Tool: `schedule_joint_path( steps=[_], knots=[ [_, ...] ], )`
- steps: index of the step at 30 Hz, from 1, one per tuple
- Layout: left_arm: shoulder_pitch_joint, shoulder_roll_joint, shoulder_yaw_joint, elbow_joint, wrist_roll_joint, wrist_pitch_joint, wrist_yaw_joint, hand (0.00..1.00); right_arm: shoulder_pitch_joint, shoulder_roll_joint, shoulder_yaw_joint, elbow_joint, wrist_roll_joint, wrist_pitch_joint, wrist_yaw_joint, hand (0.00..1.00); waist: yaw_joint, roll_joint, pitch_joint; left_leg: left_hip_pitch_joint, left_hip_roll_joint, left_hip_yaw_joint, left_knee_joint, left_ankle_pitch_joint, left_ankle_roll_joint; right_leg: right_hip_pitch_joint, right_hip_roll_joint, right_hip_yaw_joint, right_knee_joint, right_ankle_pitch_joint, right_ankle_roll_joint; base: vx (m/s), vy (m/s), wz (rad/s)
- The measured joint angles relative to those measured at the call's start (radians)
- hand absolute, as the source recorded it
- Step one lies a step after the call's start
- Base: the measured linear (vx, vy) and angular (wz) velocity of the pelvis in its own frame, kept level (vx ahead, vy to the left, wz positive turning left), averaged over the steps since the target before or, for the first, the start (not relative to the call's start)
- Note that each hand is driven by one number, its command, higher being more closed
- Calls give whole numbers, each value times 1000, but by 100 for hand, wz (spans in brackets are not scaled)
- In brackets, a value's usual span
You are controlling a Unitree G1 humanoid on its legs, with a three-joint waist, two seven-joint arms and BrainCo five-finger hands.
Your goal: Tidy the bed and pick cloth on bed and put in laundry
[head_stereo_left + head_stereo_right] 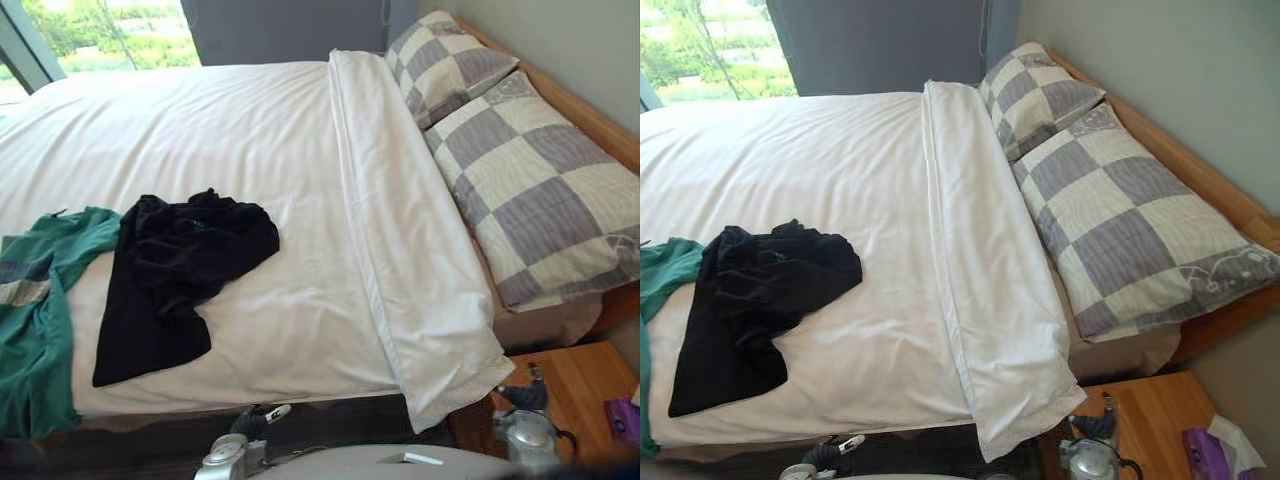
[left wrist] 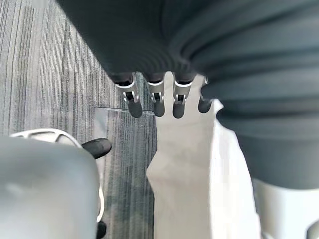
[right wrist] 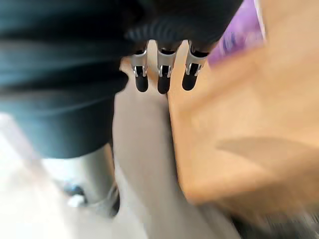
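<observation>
Judging by the bed, tidying looks mostly done: the cover lies flat, its top folded back, and the pillows are in place. The clothes are what is left. A green cloth hangs over the near edge, and a black cloth lies crumpled on the cover, touching it. Neither is picked up. Both cloths are well apart from the left robot hand, which hangs over the floor, and from the right robot hand by the nightstand. Both hands have relaxed fingers and hold nothing.
</observation>
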Motion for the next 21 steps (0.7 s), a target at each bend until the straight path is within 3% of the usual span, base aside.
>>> schedule_joint_path(
  steps=[5,6,9,11,16,18,21],
  knots=[
    [20,12,-2,-21,-9,13,1,0,-7,-80,-39,-221,1,44,64,0,-4,-18,-27,-33,-5,-2,0,-4,-1,-32,-4,2,-1,-1,-1,-54,12,2],
    [22,16,-2,-21,-20,17,1,0,-21,-83,-39,-259,13,51,89,100,-5,-14,-32,-34,-8,-5,0,-2,1,-36,-7,2,-1,2,-1,36,25,3],
    [25,19,-3,-20,-43,22,3,0,-72,-83,-29,-322,95,62,151,100,-7,-15,-33,-33,-14,-6,1,1,14,-34,-12,2,-2,12,-5,38,37,-2],
    [26,21,-5,-20,-53,29,9,0,-111,-83,4,-387,311,60,246,100,-7,-13,-34,-33,-19,-7,2,3,17,-33,-13,1,-7,16,0,48,19,0],
    [24,16,-10,-19,-81,43,31,0,-179,-66,77,-444,691,57,354,100,-5,0,-31,-34,-21,-34,7,6,21,-21,-14,-21,-15,19,5,34,-11,10],
    [23,10,-12,-20,-86,51,32,0,-201,-45,91,-446,836,18,366,100,-6,13,-22,-36,-21,-46,7,8,24,-16,-14,-34,-16,18,6,-18,-27,26],
    [11,-7,-25,-23,-89,60,33,0,-273,-15,93,-454,1033,-74,370,100,-6,56,1,-83,-28,-77,7,24,42,-55,-29,-58,-5,18,6,-76,-2,28]
  ],
)
